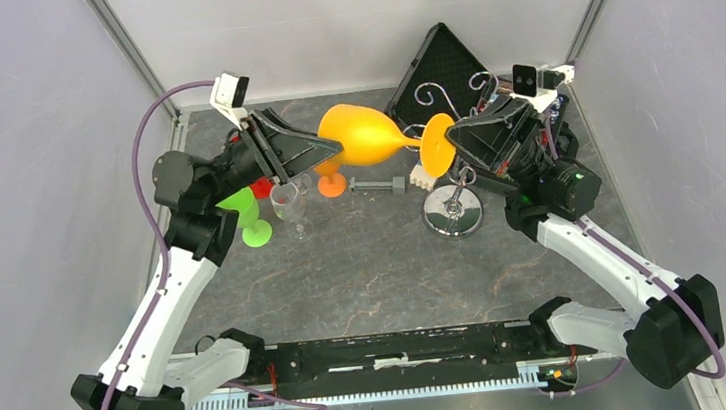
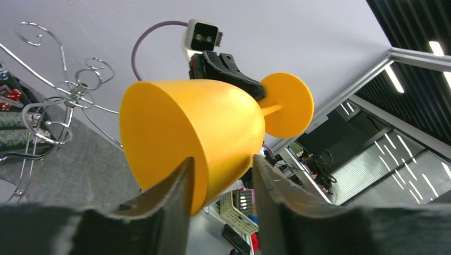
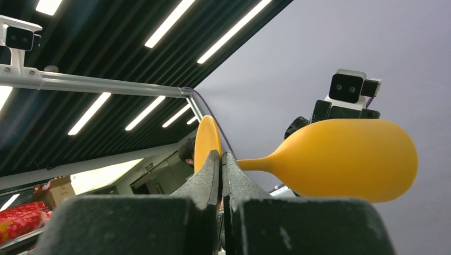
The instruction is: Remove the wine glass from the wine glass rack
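From above, the orange wine glass [image 1: 364, 135] lies on its side in the air, off the wine glass rack [image 1: 453, 208] and just left of its curled arms, bowl pointing away from the rack and foot towards it; the left gripper [image 1: 331, 149] is closing on the bowl end, the right gripper [image 1: 453, 142] holds the foot; a clear glass [image 1: 289, 204] and a green glass [image 1: 248, 216] stand well left of the rack, a black case [image 1: 441, 65] behind it; from the left wrist, the fingers [image 2: 170, 196] stand apart with the bowl's lower edge between them, the rack's scrolls at the far left; from the right wrist, the jaws are pinched nearly together on the thin foot disc, the stem and bowl reaching out to the right.
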Action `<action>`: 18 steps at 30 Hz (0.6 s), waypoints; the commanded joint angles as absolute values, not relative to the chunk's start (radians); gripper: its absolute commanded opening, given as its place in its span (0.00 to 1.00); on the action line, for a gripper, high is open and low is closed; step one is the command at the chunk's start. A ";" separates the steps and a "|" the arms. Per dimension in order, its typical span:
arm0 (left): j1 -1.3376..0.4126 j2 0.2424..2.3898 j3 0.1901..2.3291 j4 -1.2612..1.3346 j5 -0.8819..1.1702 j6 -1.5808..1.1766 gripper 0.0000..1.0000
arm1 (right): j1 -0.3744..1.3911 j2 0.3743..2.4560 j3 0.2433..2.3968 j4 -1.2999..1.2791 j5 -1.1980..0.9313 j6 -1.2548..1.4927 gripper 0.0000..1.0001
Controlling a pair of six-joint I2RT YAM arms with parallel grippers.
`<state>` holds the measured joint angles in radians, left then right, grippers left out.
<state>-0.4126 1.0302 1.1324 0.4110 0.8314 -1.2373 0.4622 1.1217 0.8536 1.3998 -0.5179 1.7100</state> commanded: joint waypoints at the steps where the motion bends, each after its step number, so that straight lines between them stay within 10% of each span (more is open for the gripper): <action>1: -0.424 0.995 1.137 0.537 0.901 -1.318 0.37 | 0.468 1.133 0.835 1.429 -0.501 1.708 0.00; 7: -0.429 0.967 1.126 0.550 0.917 -1.272 0.03 | 0.471 1.150 0.792 1.455 -0.474 1.748 0.00; 12: -0.431 0.948 1.121 0.552 0.907 -1.236 0.02 | 0.476 1.169 0.788 1.476 -0.477 1.757 0.02; 18: -0.431 0.920 1.137 0.449 0.839 -1.146 0.02 | 0.477 1.143 0.779 1.385 -0.482 1.653 0.48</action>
<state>-0.4282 0.9520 1.1191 0.5129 0.8745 -1.2545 0.4740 1.1625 0.7902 1.4364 -0.4622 1.7603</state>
